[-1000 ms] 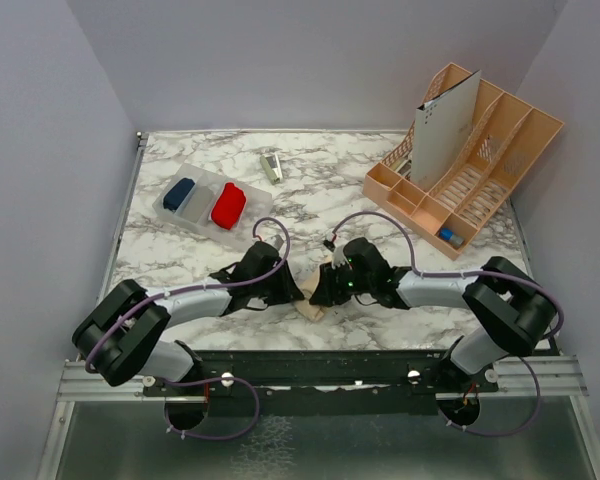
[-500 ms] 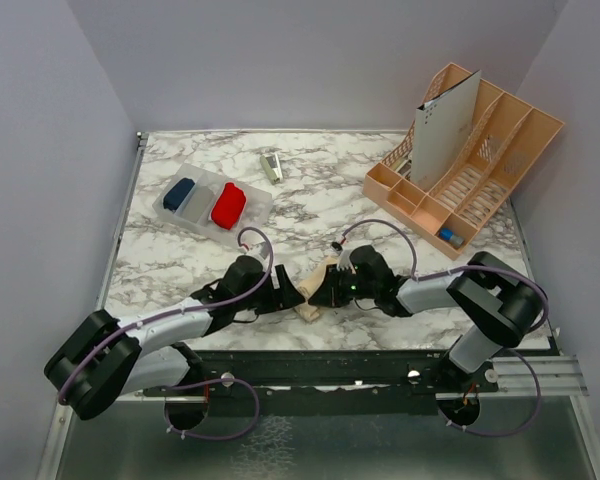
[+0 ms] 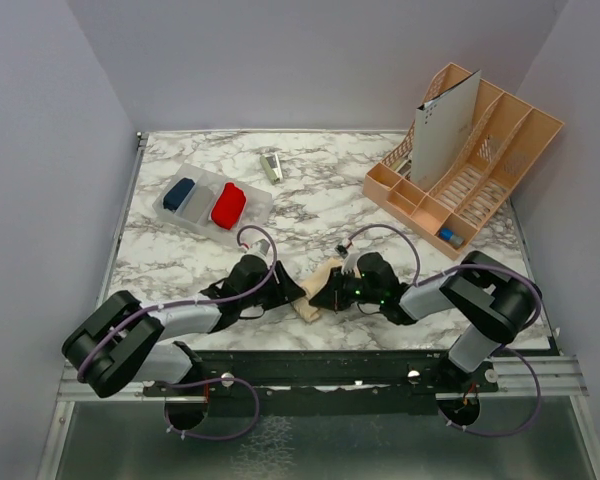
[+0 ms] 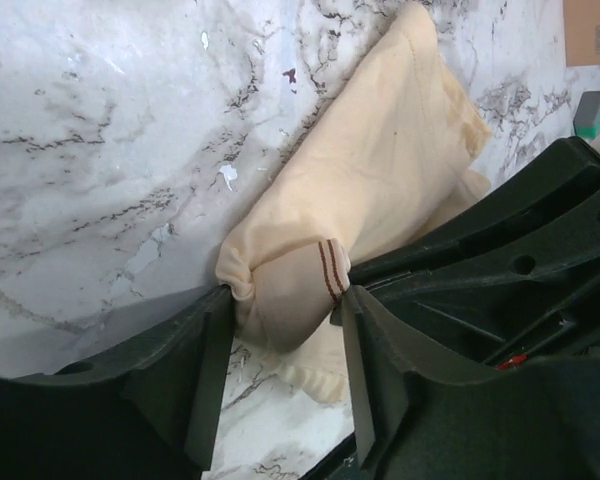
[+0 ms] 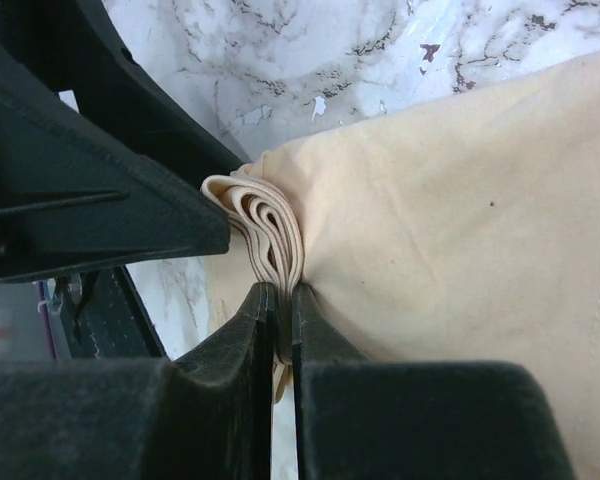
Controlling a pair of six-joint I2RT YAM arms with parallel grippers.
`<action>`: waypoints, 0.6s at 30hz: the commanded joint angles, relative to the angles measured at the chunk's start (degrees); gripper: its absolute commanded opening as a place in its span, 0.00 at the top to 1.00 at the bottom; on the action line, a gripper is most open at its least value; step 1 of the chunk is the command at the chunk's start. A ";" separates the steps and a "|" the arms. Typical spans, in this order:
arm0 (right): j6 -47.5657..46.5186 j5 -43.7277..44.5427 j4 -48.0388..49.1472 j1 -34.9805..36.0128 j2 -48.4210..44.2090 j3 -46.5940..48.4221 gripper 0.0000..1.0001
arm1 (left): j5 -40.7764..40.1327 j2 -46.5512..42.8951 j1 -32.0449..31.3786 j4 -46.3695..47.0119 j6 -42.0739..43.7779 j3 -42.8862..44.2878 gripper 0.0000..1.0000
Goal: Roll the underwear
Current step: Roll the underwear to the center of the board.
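A peach-beige underwear (image 3: 311,308) lies partly rolled on the marble table near the front edge, between my two grippers. In the left wrist view its rolled end (image 4: 290,295), marked by a thin brown stripe, is between both fingers of my left gripper (image 4: 280,300), which comes at it from the left (image 3: 290,294). My right gripper (image 5: 283,295) is shut on the layered folded edge of the same cloth (image 5: 460,220), reaching in from the right (image 3: 326,293). A rolled red underwear (image 3: 228,205) rests in a clear tray.
The clear tray (image 3: 242,232) at the back left also holds a blue bundle (image 3: 179,192) and a grey one (image 3: 200,200). A peach desk organizer (image 3: 500,185) with a white sheet stands at the back right. A small metal object (image 3: 271,166) lies at the back centre.
My left gripper let go, opened wide, and is now closing round the rolled end. The right gripper closed on the folded edge and holds it. Both grippers have stayed low over the table.
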 commanded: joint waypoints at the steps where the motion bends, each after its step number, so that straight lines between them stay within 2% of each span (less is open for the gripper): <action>1: -3.04 2.18 -9.88 -0.35 5.67 -4.90 0.99 | -5.21 6.25 -0.86 -6.06 1.52 -3.69 0.51; 5: -2.71 1.47 -7.24 -0.32 5.37 -6.14 0.99 | -6.14 8.03 -1.26 -4.96 2.28 -3.81 0.67; 7: -3.37 0.93 -7.30 -0.30 4.69 -5.96 0.96 | -5.99 8.11 -1.39 -4.64 3.06 -3.55 0.82; 8: -4.47 0.33 -7.53 -0.28 4.22 -5.71 0.92 | -5.90 7.91 -1.46 -4.83 3.64 -3.20 0.90; 10: -5.66 0.08 -8.64 -0.28 2.82 -4.95 0.80 | -5.62 7.38 -1.53 -5.38 4.86 -2.36 0.99; 14: -9.69 -0.77 -11.65 -0.29 -1.84 -2.29 0.59 | -4.57 6.22 -1.57 -8.34 8.02 0.92 1.00; 18: -13.55 0.17 -16.05 -0.27 -9.07 1.30 0.49 | -7.27 3.79 -1.57 -16.38 9.97 4.87 1.00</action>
